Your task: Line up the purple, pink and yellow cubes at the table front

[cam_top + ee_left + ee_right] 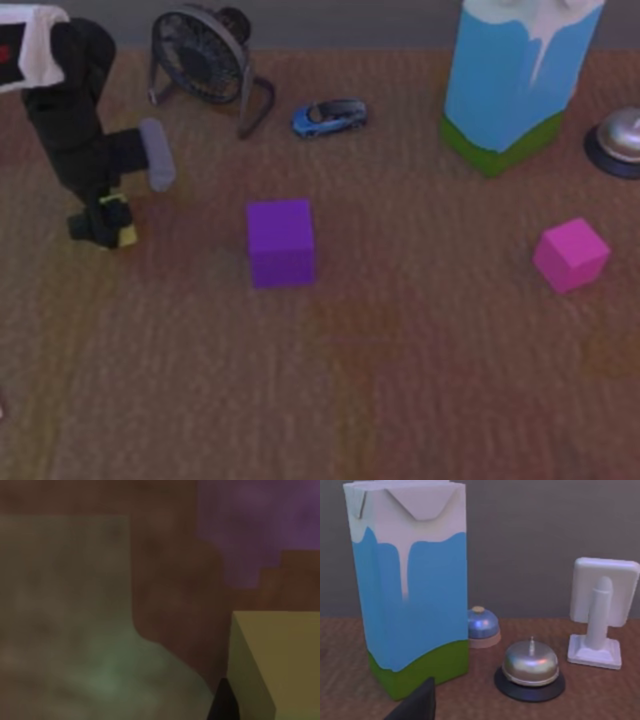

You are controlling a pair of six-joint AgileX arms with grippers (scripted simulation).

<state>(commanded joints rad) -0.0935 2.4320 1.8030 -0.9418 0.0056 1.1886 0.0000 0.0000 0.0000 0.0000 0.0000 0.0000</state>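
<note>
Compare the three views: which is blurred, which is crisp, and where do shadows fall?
Left wrist view: heavily blurred, yellow cube and purple cube soft-edged. Right wrist view: crisp on the milk carton and bell. Top view: the left hand casts a faint shadow on the table.

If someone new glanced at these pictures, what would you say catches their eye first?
Probably the tall blue, white and green carton at the table's back right, towering over everything. Next, the purple cube near the centre and the pink cube at the right. At the left, the left gripper is down at the yellow cube.
</note>
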